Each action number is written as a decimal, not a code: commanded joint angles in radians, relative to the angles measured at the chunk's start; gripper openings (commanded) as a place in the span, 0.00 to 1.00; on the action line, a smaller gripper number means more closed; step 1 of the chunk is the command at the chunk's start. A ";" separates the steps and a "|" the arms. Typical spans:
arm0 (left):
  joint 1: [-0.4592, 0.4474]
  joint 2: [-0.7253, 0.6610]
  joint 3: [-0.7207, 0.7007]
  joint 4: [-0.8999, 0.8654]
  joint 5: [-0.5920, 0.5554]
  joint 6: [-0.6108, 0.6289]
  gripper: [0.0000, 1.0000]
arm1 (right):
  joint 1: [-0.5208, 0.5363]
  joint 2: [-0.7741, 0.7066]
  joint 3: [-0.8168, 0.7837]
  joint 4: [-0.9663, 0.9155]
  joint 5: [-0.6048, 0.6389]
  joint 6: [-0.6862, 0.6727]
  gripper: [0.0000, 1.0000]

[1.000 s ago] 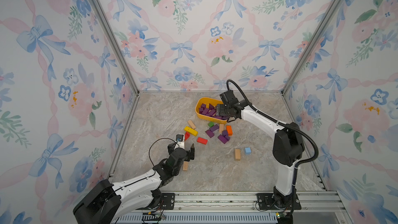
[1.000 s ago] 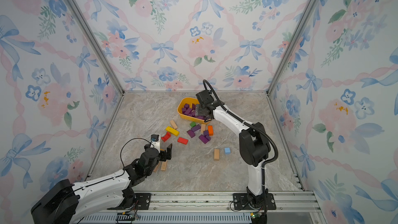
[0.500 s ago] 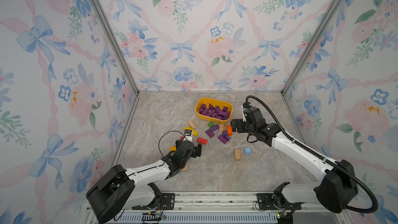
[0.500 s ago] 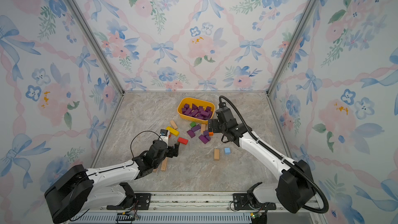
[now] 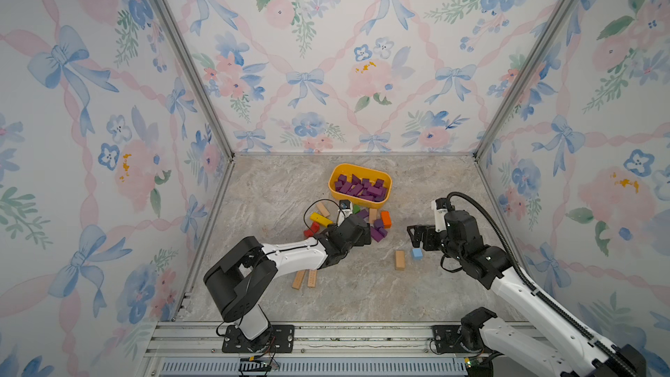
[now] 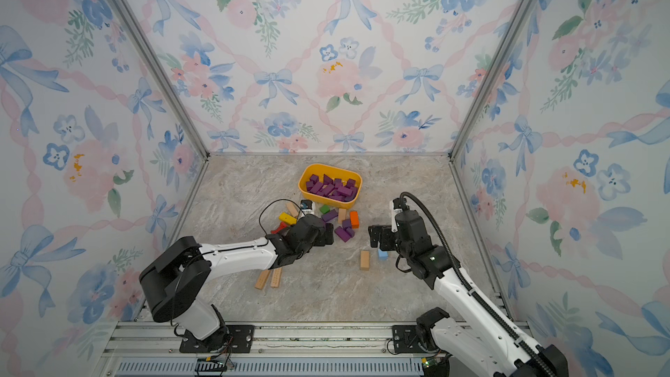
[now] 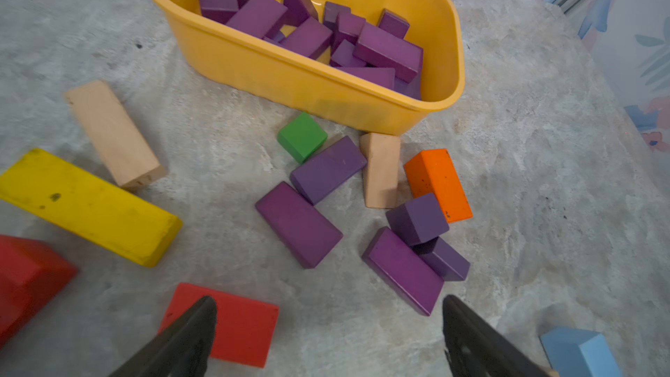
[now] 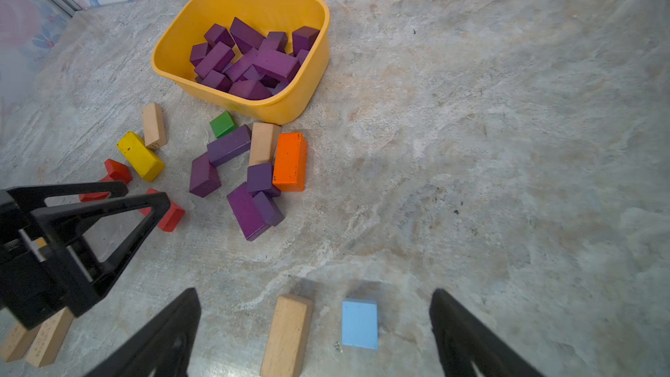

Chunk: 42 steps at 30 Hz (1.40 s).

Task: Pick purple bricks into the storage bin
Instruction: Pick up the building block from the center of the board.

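Because loose purple bricks (image 7: 299,228) lie just ahead of it, the left gripper (image 7: 328,302) hangs open and empty, bin (image 7: 290,76) beyond; the right gripper (image 8: 314,297), also open, hangs aside.

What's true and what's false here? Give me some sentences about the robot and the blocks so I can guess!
1. Only purple bricks lie in the storage bin. True.
2. Every purple brick is already in the bin. False: five lie on the table.
3. The left gripper holds a purple brick. False: it is open and empty.
4. The green block sits close beside the bin. True.
5. The right gripper is shut. False: it is open and empty.
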 commanded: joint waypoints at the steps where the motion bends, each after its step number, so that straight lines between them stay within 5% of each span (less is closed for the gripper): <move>1: -0.007 0.058 0.051 -0.076 -0.012 -0.089 0.96 | -0.027 -0.033 -0.051 -0.024 -0.009 -0.012 0.97; 15: -0.019 0.240 0.165 -0.123 -0.050 -0.256 0.85 | -0.058 -0.088 -0.137 0.016 -0.125 -0.034 0.97; 31: -0.021 0.322 0.237 -0.167 -0.150 -0.256 0.70 | -0.071 -0.046 -0.132 -0.004 -0.134 -0.030 0.97; 42: -0.021 0.372 0.283 -0.220 -0.203 -0.221 0.41 | -0.078 -0.023 -0.129 -0.010 -0.137 -0.025 0.97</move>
